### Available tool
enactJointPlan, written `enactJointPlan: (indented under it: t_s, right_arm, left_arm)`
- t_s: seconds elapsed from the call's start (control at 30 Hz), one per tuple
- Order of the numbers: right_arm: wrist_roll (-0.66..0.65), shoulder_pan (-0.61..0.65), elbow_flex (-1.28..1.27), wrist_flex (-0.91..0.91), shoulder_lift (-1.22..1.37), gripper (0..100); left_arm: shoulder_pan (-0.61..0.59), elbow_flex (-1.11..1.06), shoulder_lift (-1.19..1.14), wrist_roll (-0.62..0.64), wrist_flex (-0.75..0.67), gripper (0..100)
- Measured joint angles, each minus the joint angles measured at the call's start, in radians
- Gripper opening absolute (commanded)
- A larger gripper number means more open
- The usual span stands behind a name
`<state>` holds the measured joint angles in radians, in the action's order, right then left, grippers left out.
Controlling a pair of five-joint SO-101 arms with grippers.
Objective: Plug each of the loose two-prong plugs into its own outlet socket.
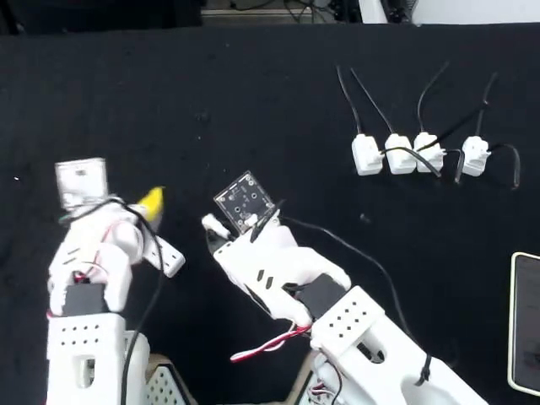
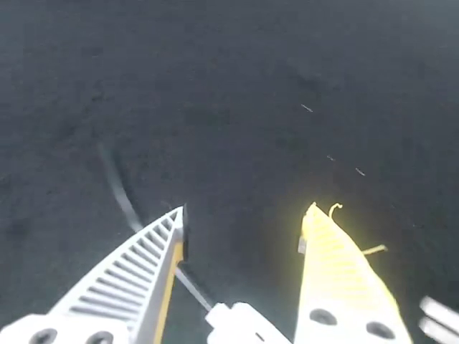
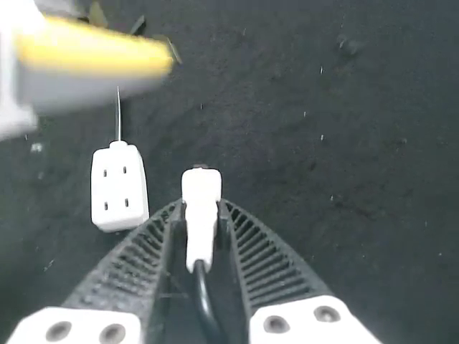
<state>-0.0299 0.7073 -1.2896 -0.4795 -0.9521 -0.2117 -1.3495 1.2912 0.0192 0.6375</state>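
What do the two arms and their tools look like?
Both are white shells with black motors and hole-patterned bases: left arm, right arm. The left tool pairs a white ribbed finger with a yellow one; the right tool has two black ribbed fingers. Red and white wires loop beside the right arm.

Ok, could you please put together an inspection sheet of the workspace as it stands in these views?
Surface: black cloth-covered table, a few light specks.
Job's things: white plug in the right gripper; white outlet block lying flat beside it, apart; row of four white corded pieces toward the far right in the high view, plugs or sockets cannot be told.
Clutter: flat dark device at the table's right edge.
Grippers: right gripper shut on the plug; left gripper open above the cloth.
Cables: black cord running back from the plug between the fingers.
Surroundings: floor with loose cables beyond the table's far edge.
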Motion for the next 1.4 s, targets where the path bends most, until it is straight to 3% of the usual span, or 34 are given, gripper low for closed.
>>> enactJointPlan:
  t_s: [0.2,0.57,0.9,1.4]
  right_arm:
    - [0.0,0.101,0.002,-0.091,0.0,1.1]
    - [0.0,0.189,0.002,-0.044,0.064,1.1]
    - [0.0,0.318,0.003,0.015,0.238,1.1]
    - [0.0,0.327,0.094,0.158,0.46,1.1]
  left_arm:
    - [-0.025,0.152,-0.287,-0.002,0.014,26]
    - [-0.1,0.485,-1.039,-0.046,0.011,26]
    - [-0.114,0.555,-1.123,-0.098,0.075,26]
    - [-0.114,0.562,-1.123,-0.282,0.235,26]
